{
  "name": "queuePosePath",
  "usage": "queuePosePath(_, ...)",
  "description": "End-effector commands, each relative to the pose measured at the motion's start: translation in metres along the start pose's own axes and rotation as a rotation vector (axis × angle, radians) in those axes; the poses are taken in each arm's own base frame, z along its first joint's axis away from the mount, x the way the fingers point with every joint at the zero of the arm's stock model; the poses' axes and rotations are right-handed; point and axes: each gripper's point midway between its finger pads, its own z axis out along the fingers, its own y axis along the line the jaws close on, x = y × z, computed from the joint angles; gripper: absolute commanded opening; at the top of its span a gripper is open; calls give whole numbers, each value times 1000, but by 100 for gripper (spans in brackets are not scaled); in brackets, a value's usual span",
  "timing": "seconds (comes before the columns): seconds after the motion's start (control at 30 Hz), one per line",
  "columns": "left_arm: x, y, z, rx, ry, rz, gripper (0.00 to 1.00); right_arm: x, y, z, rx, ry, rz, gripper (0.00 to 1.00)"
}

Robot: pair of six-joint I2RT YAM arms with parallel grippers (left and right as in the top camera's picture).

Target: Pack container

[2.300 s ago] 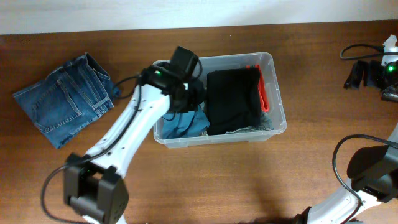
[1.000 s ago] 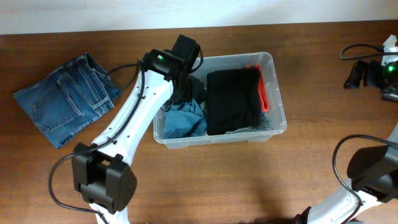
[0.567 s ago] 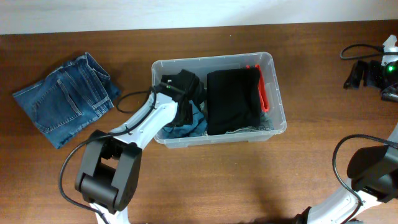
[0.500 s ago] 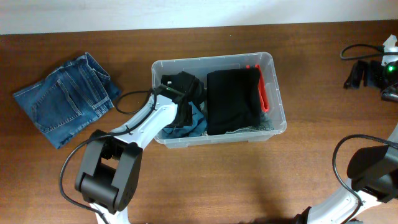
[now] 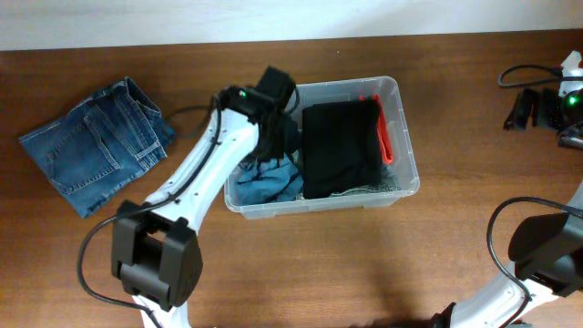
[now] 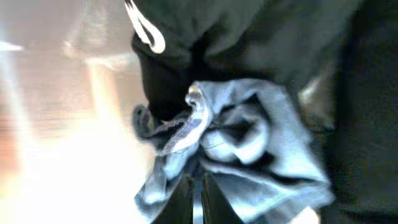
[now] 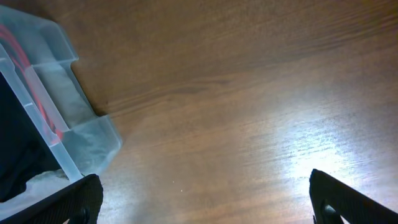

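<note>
Container (image 5: 405,137) sits mid-surface, black garment (image 5: 339,150) packed at its 3 o'clock side. Left fingers (image 6: 181,202), pressed together, have lifted off the blue cloth (image 5: 271,187) inside. Right fingers (image 7: 74,199) gape idle; jeans (image 5: 91,155) wait at 9 o'clock.

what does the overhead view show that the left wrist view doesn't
Only overhead: the folded jeans on the table left of the container, the red strip by its right wall, and the whole left arm bent over it.
Only left wrist: a white cord loop.
Both: the crumpled blue garment lying against dark fabric in the container's left half.
</note>
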Motion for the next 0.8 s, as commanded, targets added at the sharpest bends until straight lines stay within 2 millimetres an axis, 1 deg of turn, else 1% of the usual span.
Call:
queuePosePath(0.0,-3,-2,-16,31,0,-11,8,0,0,-3,6,-9,-2,98)
queuePosePath(0.03,2,-4,-15,39,20,-9,7,0,0,-3,6,-9,-2,98)
queuePosePath(0.07,6,-4,-13,44,39,-7,1,0,0,-3,6,-9,-2,98)
queuePosePath(0.17,24,-2,-3,40,110,0,1,0,0,-3,6,-9,-2,98)
queuePosePath(0.27,46,-3,14,41,183,8,0,0,0,-3,6,-9,-2,98)
queuePosePath(0.3,49,-3,17,37,191,10,0,0,0,-3,6,-9,-2,98)
queuePosePath(0.37,63,-2,33,26,225,17,0,0,0,-3,6,-9,-2,98)
queuePosePath(0.47,78,-6,52,50,258,19,1,0,0,-3,6,-9,-2,98)
queuePosePath(0.53,81,-6,59,51,254,19,0,0,0,-3,6,-9,-2,98)
queuePosePath(0.63,75,-8,59,61,236,15,0,0,0,-3,6,-9,-2,98)
queuePosePath(0.73,63,-12,44,74,209,13,0,0,0,-3,6,-9,-2,98)
queuePosePath(0.77,55,-13,33,80,195,12,0,0,0,-3,6,-9,-2,98)
